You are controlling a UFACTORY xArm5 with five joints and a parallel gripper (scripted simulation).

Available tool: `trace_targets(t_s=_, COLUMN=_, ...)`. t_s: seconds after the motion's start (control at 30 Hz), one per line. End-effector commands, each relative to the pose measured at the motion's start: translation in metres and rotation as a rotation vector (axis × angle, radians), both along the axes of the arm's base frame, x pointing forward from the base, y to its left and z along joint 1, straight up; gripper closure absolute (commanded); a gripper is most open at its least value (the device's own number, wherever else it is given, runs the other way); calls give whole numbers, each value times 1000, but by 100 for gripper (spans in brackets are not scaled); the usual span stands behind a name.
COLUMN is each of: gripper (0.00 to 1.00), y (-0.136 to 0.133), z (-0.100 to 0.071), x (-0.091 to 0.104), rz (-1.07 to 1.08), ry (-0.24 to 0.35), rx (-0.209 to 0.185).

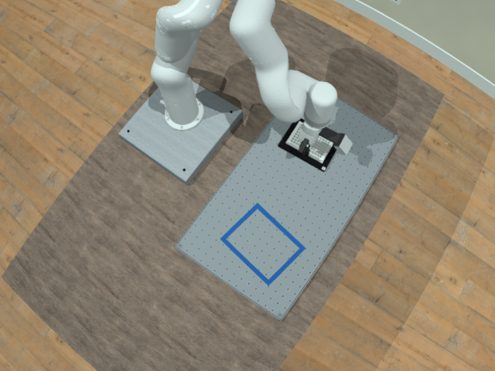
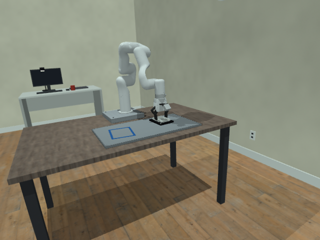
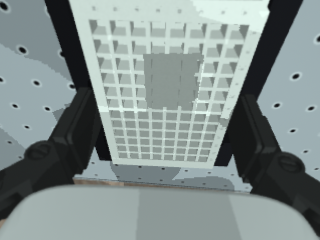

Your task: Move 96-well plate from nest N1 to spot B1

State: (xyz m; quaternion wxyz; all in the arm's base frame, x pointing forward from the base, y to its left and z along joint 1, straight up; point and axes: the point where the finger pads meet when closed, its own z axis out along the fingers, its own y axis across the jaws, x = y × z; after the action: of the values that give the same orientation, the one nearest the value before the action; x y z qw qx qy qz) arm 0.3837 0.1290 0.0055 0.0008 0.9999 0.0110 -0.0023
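Note:
The white 96-well plate point(image 1: 311, 148) sits flat in the black plate nest point(image 1: 305, 156) at the far end of the grey perforated deck point(image 1: 288, 207). My gripper point(image 1: 307, 147) is open and lowered over the plate, with one black finger on each long side; the fingers stand apart from the plate. In the wrist view the plate point(image 3: 165, 85) fills the middle and the gripper point(image 3: 165, 130) straddles it, its fingers beside the nest's black edges. It also shows in the exterior view point(image 2: 160, 113) over the plate point(image 2: 162, 119). The blue taped outline point(image 1: 262, 243) lies at the near end of the deck, empty.
The arm's grey base block point(image 1: 182, 134) stands left of the deck on the wooden table. The blue outline also shows in the exterior view point(image 2: 121, 132). A side desk with a monitor point(image 2: 46, 77) stands far behind the table.

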Motion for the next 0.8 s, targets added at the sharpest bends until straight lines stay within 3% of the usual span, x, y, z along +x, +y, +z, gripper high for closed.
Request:
trace_targets(t_s=0.0, gripper=0, y=0, z=-1, x=1, rz=0, ry=-4, rx=1)
trace_targets(t_s=0.6, gripper=0, y=0, z=-1, x=1, rz=0, ry=-4, rx=1)
trace_targets(t_s=0.63, gripper=100, y=0, z=-1, x=1, rz=0, ry=-4, rx=1)
trace_targets(t_s=0.77, gripper=100, y=0, z=-1, x=1, rz=0, ry=-4, rx=1)
